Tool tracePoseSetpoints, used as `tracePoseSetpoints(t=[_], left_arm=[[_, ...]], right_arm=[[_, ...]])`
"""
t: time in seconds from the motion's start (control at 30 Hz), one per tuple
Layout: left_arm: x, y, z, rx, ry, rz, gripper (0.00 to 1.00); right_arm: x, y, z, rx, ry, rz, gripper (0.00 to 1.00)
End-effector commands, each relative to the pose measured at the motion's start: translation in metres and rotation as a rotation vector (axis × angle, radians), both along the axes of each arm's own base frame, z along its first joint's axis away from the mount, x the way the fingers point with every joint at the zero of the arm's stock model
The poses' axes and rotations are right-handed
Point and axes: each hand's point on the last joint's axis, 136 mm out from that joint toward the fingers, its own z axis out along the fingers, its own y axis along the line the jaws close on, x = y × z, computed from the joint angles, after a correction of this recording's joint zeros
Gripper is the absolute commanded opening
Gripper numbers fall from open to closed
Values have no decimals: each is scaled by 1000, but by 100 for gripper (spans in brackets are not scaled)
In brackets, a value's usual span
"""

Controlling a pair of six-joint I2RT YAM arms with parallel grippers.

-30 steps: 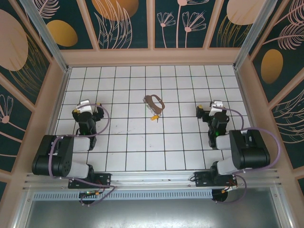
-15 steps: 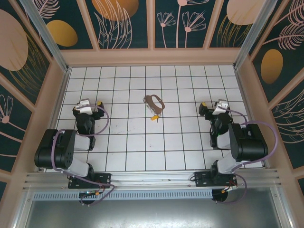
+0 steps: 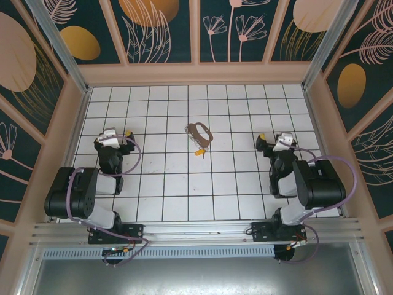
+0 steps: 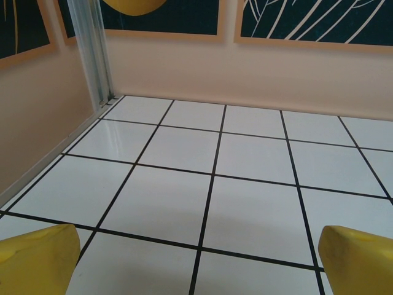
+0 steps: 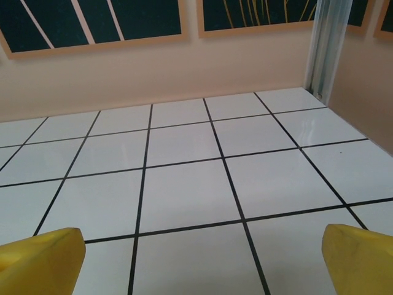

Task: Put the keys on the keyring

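left gripper (image 3: pixel 115 135) sits well off to the left of the keyring (image 3: pixel 199 131) and a bit nearer, jaws wide open with nothing in them. right gripper (image 3: pixel 273 139) is the same deal off to the keyring's right, open and empty. the key (image 3: pixel 199 150) lies just at the keyring's near edge.

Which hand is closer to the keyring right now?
The right hand, but only narrowly. It sits off to the right of the keyring; the left hand sits off to its left, a bit farther away.
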Motion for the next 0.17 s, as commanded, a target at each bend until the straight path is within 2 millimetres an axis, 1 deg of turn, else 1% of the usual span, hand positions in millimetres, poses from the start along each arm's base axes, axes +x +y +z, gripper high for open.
tracePoseSetpoints(t=[0.0,0.13], left_arm=[[3,0,11,3,-48,-9,99],[3,0,11,3,-47,-8,99]], right_arm=[[12,-2,6,29,-3,25,99],[8,1,8,14,-20,25,99]])
